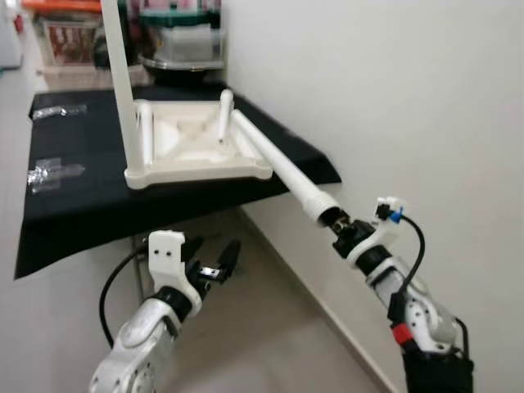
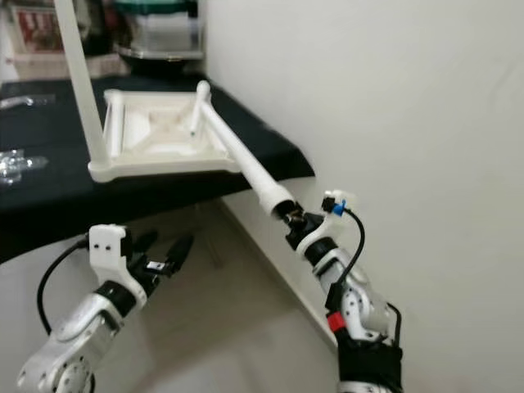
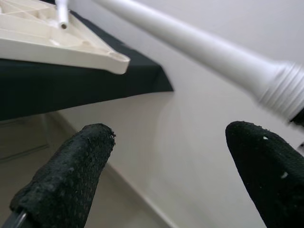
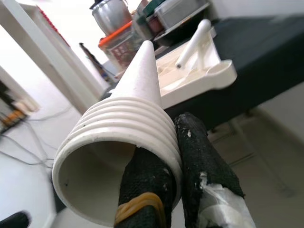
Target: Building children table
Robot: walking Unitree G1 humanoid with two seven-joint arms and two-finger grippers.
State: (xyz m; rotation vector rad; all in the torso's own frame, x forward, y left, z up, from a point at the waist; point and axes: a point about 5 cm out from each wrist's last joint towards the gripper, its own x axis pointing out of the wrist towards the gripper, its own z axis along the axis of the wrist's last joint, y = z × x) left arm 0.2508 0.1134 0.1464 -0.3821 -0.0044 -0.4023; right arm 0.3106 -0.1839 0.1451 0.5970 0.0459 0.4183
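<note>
A white children's tabletop point(image 1: 196, 170) lies upside down on a black-covered table point(image 1: 82, 221). One white leg point(image 1: 123, 82) stands upright in its near left corner, and a shorter-looking post point(image 1: 224, 115) lies propped on the back right corner. My right gripper point(image 1: 337, 223) is shut on the ribbed open end of another white leg point(image 1: 278, 164), one finger inside the rim point(image 4: 145, 183) and one outside. That leg slants out past the table's right corner, its far end over the tabletop's right edge. My left gripper point(image 1: 214, 252) hangs open and holds nothing, below the table's front edge.
Strips of clear tape are stuck on the black cloth at the left. Containers and a pot point(image 1: 180, 37) stand behind the table. A white wall point(image 1: 393, 98) runs close along the right side. Pale floor point(image 1: 270, 327) lies under my arms.
</note>
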